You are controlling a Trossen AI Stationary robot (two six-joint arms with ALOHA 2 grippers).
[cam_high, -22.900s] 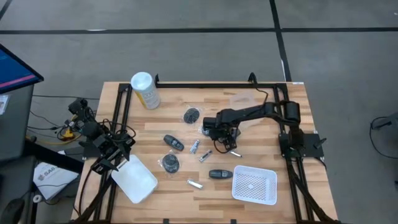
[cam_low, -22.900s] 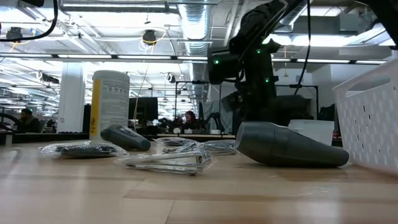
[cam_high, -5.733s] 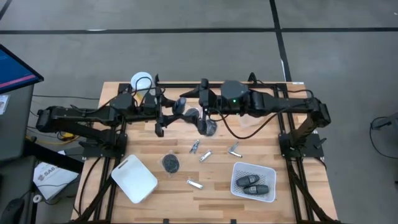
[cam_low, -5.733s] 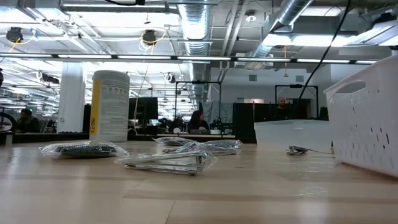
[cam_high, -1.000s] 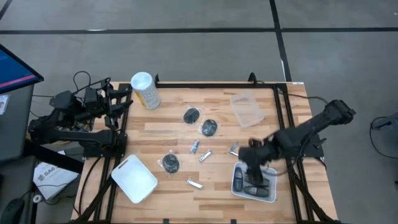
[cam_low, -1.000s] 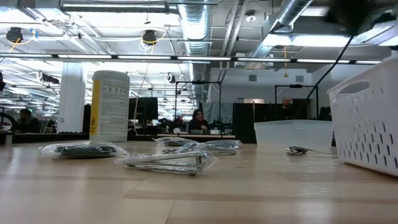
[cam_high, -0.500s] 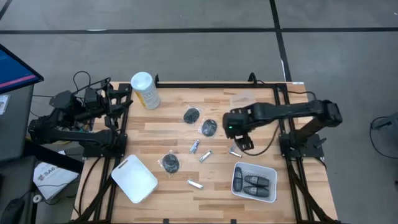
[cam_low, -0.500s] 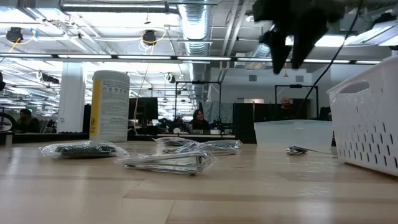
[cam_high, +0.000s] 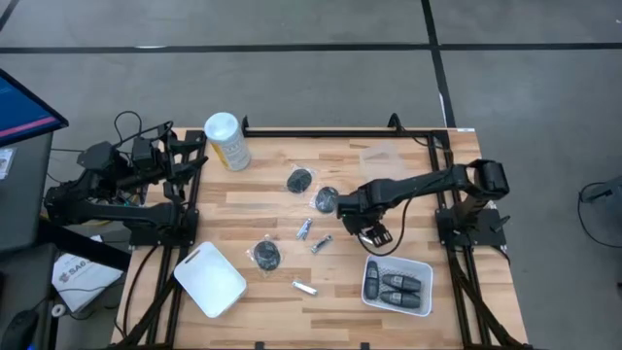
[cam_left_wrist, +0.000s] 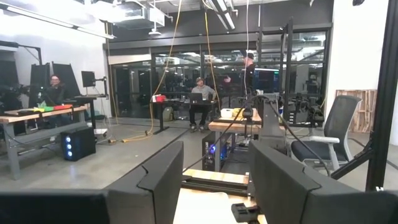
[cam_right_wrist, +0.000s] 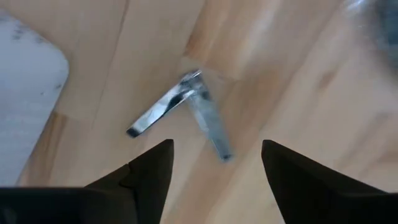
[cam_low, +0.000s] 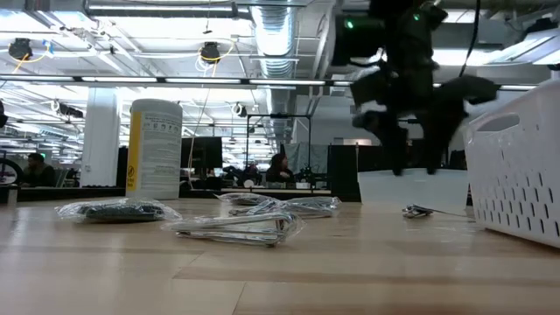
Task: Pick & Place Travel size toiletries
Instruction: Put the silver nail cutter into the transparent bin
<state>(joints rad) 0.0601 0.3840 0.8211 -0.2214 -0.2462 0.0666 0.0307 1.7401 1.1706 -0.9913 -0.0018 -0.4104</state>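
**Little legible text**

The canister (cam_low: 155, 149) carries a printed label with a yellow stripe, but its lines are too small to read, perhaps just fine print. A monitor (cam_high: 24, 105) at the high view's edge shows colour only. Apart from a few letters on the white package at the high view's lower left, nothing else bears readable words, numbers or signs.

One overhead camera looks straight down, one sits level on the tabletop (cam_high: 272, 165), both catching the canister (cam_high: 226, 141); wrist cameras look past their fingers.
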